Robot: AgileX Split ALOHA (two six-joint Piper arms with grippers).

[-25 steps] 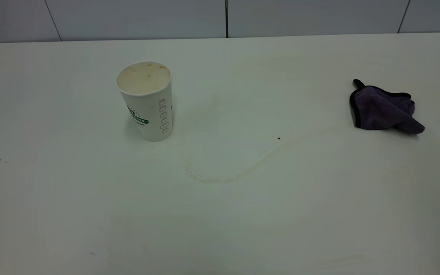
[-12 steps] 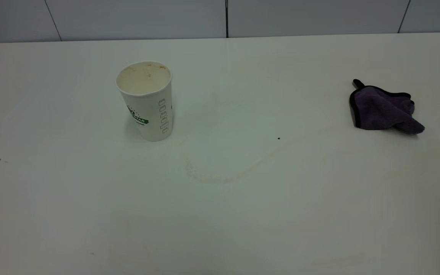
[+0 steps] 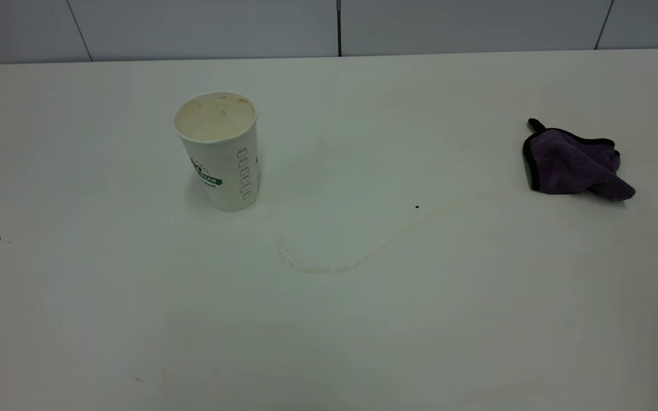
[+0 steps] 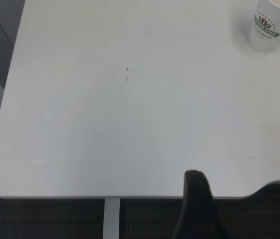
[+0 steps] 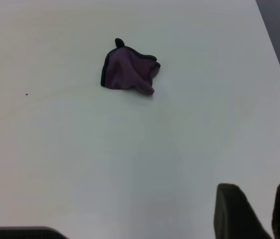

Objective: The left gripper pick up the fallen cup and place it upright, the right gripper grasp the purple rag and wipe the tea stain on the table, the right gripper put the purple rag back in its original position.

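1. The cup (image 3: 218,149) is stood upright on the table (image 3: 329,319).
2. The rag (image 3: 574,162) is laid aside, seemingly returned; a faint stain (image 3: 357,260) remains.
3. The right gripper (image 5: 259,209) is parted, empty; the left gripper's state cannot be told.

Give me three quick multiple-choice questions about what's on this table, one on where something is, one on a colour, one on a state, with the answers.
1. Where does the purple rag lie, seen from the exterior view?
A. at the table's right side
B. beside the cup
C. inside the cup

2. What colour is the logo on the cup?
A. blue and yellow
B. green and red
C. black only

3. How does the cup stand?
A. on its side
B. upside down
C. upright, mouth up

Answers:
1. A: the rag lies far right, well apart from the cup.
2. B: the left wrist view shows a green ring with red marks.
3. C: its open mouth faces up and its base is on the table.
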